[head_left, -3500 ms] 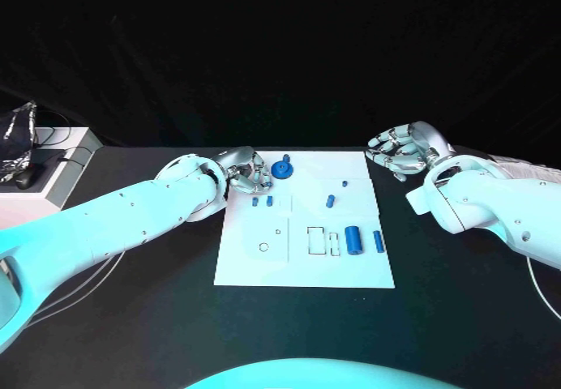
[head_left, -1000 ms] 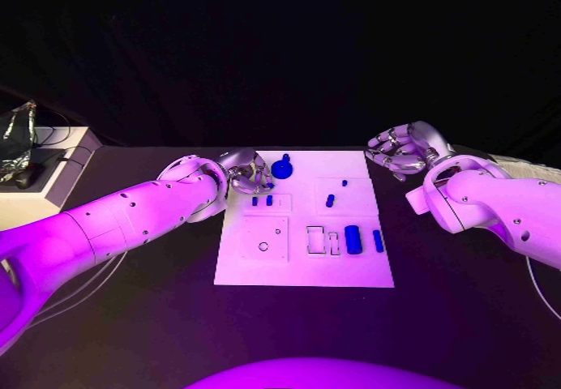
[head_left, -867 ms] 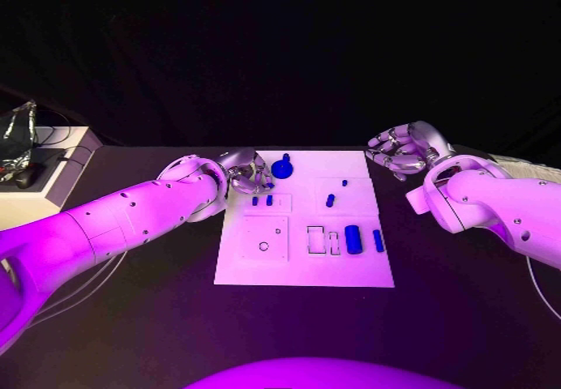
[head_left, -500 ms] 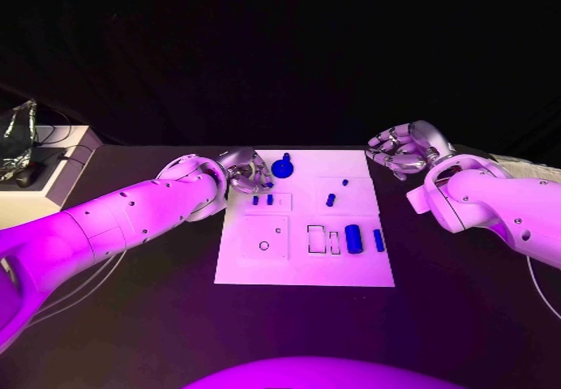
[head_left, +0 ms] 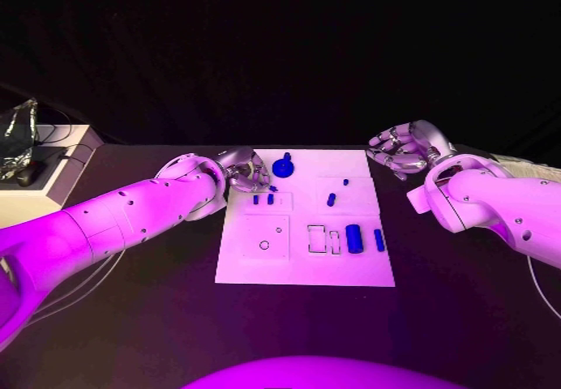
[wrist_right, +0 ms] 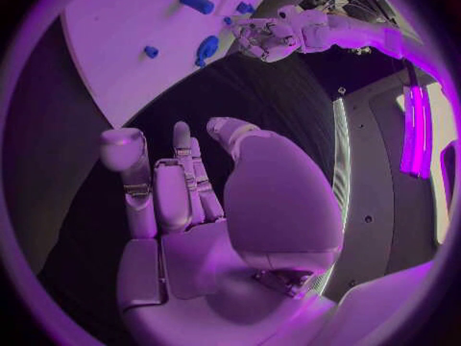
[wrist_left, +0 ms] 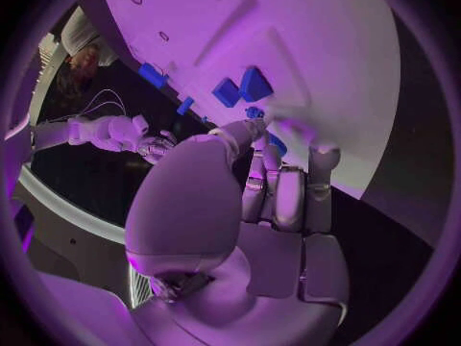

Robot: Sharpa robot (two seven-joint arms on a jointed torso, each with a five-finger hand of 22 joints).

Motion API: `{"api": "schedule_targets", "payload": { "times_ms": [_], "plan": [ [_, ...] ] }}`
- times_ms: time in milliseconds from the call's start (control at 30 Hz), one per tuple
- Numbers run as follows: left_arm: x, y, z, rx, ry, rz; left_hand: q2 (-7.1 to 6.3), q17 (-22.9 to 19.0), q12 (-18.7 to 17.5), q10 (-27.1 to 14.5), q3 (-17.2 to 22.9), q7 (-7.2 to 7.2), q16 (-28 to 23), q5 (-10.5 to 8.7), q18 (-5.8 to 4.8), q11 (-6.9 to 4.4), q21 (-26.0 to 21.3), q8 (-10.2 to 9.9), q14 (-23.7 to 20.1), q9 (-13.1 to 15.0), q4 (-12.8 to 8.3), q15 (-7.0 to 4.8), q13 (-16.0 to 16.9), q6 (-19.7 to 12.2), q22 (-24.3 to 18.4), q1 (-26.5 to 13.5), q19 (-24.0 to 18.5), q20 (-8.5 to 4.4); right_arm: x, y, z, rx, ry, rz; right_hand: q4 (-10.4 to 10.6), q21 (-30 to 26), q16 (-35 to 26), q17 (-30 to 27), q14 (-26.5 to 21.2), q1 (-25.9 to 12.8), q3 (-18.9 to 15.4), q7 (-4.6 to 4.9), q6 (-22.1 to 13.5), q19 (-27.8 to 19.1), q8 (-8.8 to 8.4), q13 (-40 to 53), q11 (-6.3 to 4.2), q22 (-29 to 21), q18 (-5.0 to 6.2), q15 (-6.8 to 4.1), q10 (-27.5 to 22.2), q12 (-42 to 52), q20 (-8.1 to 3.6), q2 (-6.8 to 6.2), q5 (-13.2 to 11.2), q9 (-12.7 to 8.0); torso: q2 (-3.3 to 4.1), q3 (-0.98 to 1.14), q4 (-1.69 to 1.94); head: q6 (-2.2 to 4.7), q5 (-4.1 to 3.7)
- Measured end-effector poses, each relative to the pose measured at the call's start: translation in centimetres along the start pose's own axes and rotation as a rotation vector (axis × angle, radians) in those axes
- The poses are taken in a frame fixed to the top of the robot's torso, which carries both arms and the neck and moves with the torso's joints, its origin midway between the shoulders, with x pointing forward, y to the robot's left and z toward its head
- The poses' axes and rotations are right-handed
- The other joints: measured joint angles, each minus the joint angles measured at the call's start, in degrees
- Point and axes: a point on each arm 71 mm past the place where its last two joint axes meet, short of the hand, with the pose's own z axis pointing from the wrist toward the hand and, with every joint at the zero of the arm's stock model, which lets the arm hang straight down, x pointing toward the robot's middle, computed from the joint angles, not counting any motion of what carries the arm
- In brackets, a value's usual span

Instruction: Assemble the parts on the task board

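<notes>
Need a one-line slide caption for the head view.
Left robot hand at the far left corner of the task board, part open at a small blue part; right robot hand empty beside it.

Matt board and table, glossy arms, metal-look hands

The task board [head_left: 306,271] is a smooth, flat, matt plate that looks like plastic or coated sheet, lying on a table [head_left: 140,324] with a dull, matt dark top. The parts on the board, such as the thick cylinder [head_left: 353,239] and the round knobbed piece [head_left: 283,168] at the board's far edge, look like smooth moulded plastic with a faint sheen. Both arms beside the board have glossy, hard plastic-looking shells. The left hand [head_left: 246,173] and right hand [head_left: 401,150] look like brushed, satin metal, with smooth rounded segments [wrist_right: 183,200].
</notes>
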Motion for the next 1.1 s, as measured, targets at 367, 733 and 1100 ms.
{"api": "schedule_targets", "payload": {
  "times_ms": [367,733,1100],
  "plan": [
    [0.0,0.1,0.0,-0.007,0.000,0.003,0.00,0.1,0.0,0.0,0.0,0.00,0.0,0.00,0.00,0.00,0.4,0.0,0.0,0.0,0.0,0.00,0.0,0.0,0.1,0.0,0.2,-0.20,0.0,0.0,0.0,0.000,0.000,0.000,0.0,0.0,0.0,0.0,0.0,0.0,0.0,-0.01,0.0,0.0,0.00,0.0,0.01,0.0,0.00,0.00,0.0,0.0,0.00,0.00,0.0,0.0,-0.01,0.01,0.00,-0.03,0.04],
    [-0.2,-0.1,-0.1,0.008,-0.008,-0.004,-1.58,-11.0,-9.1,-1.2,1.5,1.25,-1.3,0.00,0.08,1.28,-4.9,-3.1,-8.1,-0.6,0.2,1.32,-5.1,-4.6,-4.2,-0.2,-5.2,0.68,0.0,0.0,0.0,0.000,0.000,0.000,0.0,0.0,0.0,0.0,0.0,0.0,0.0,-0.08,-0.1,0.0,0.00,0.0,0.01,0.0,0.00,0.00,0.0,0.0,0.00,0.00,0.0,0.0,-0.02,0.08,-0.04,0.18,-0.01],
    [-1.4,-2.2,-0.1,0.098,-0.062,-0.031,-3.10,-39.2,-26.4,-3.9,-0.5,1.95,-14.9,0.00,1.42,5.74,-17.2,-5.2,-30.5,-0.9,-0.2,5.15,-16.3,-8.9,-12.6,0.4,-13.2,3.78,0.0,0.0,0.0,0.000,0.000,0.000,0.0,0.0,0.0,0.0,0.0,0.0,0.0,-0.08,-0.1,0.0,0.00,-0.3,-0.13,0.0,0.00,0.00,0.3,0.0,0.00,0.01,0.0,0.0,-0.03,0.12,-0.05,0.58,-0.20]
  ]
}}
